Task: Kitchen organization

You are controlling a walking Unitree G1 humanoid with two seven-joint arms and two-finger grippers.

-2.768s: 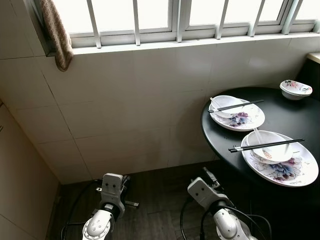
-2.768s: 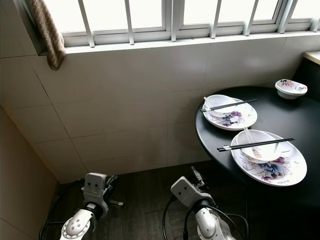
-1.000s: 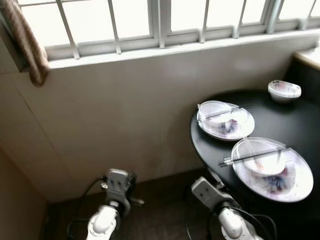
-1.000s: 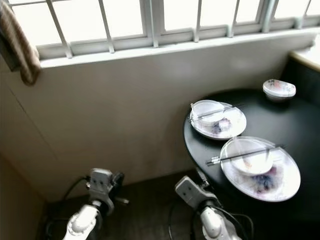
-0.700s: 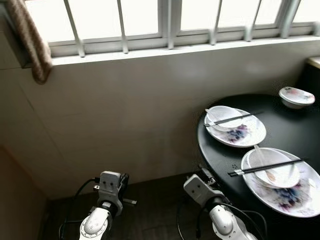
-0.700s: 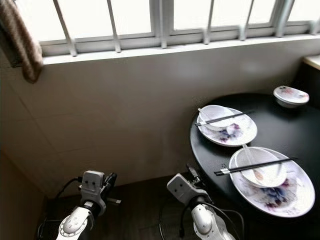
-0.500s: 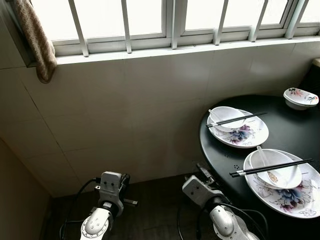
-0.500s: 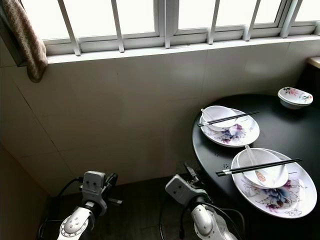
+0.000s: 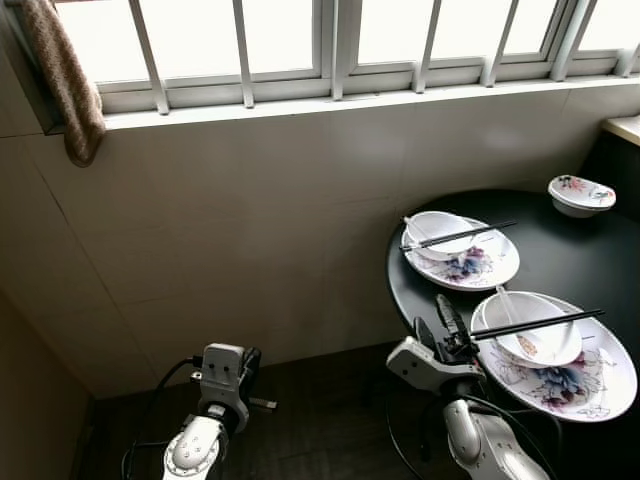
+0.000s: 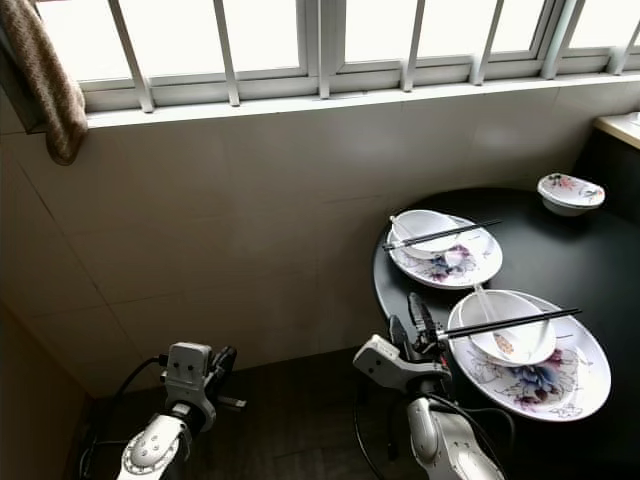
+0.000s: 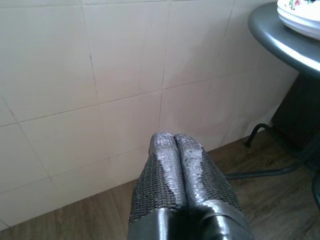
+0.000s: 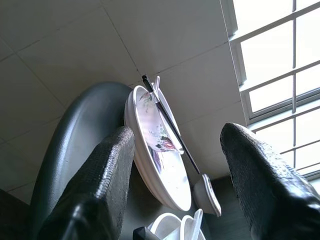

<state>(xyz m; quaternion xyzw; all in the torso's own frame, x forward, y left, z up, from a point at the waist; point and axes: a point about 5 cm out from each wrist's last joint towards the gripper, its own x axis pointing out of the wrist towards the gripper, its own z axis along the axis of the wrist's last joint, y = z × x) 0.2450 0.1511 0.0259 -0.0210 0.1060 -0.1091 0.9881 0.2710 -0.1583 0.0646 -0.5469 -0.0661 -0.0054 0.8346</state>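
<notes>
Right gripper point(image 9: 440, 325) gapes by near plate point(image 9: 585, 385) (wrist view).

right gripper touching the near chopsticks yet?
Cannot tell. In the left eye view the right gripper, fingers open, overlaps the near chopsticks' tip at the table edge; depth unclear. The right wrist view settles nothing.

Two floral plates point(image 9: 470, 268) point(image 9: 580, 375) on table, each bearing bowl, spoon, chopsticks across; small floral bowl point(image 9: 580, 193) apart
</notes>
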